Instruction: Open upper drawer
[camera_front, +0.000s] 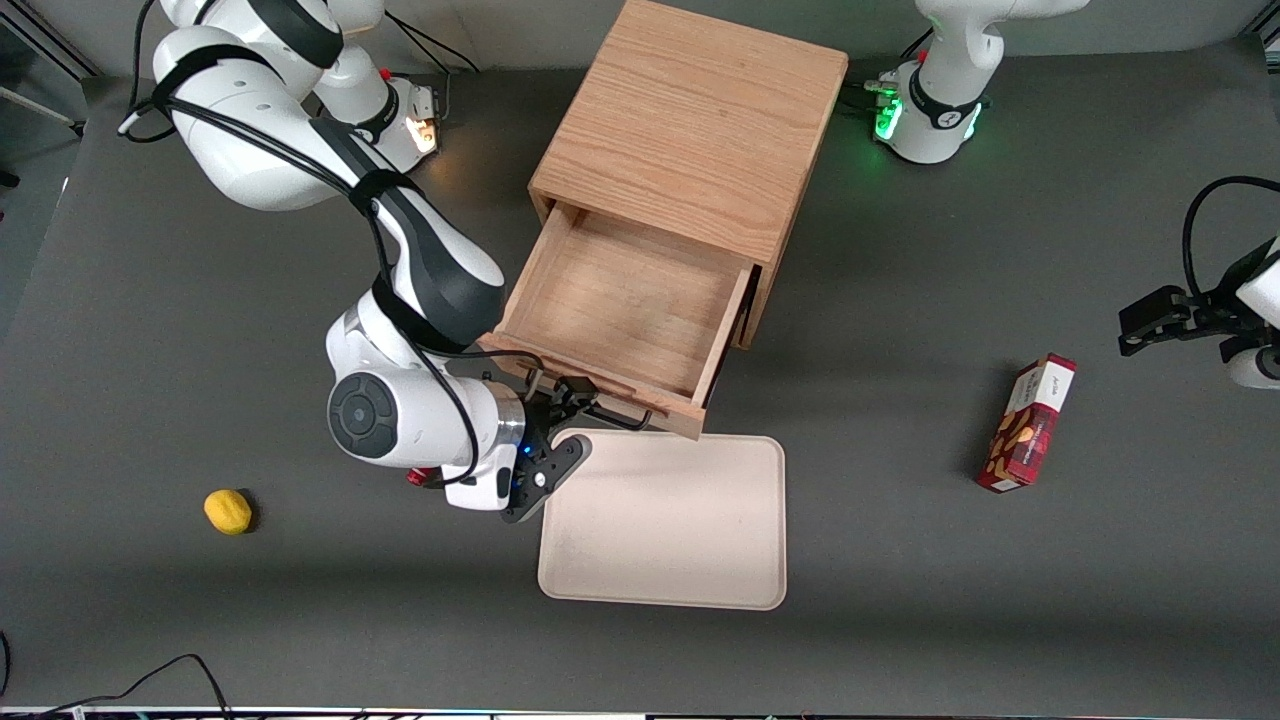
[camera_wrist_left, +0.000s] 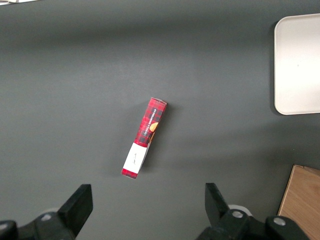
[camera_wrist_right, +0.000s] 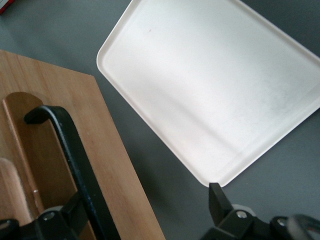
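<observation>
Dark grey table (camera_front: 200, 330) under everything. On it, a boxy light oak cabinet (camera_front: 690, 130), standing farther from the front camera than most other things. Upper drawer (camera_front: 625, 315) pulled well out of the cabinet toward the front camera, its bare wooden inside showing, nothing in it. Black wire bar handle (camera_front: 620, 418) on the drawer front, seen closely in the right wrist view (camera_wrist_right: 75, 165) as a thick black bar against pale wood.

White right arm (camera_front: 400, 290) reaching down beside the open drawer, toward the working arm's end of the table. Gripper (camera_front: 575, 400) at the drawer front, just at the handle; jaws spread apart, one finger (camera_wrist_right: 62, 220) beside the bar and the other (camera_wrist_right: 220, 205) well clear of it, nothing clamped.

Cream tray (camera_front: 665, 520) with rounded corners, lying flat just in front of the drawer, nearer the front camera, bare.

Red patterned box (camera_front: 1027, 423) lying toward the parked arm's end of the table, well apart from the tray.

Small yellow lemon-like fruit (camera_front: 228, 511) toward the working arm's end, nearer the front camera than the gripper.
</observation>
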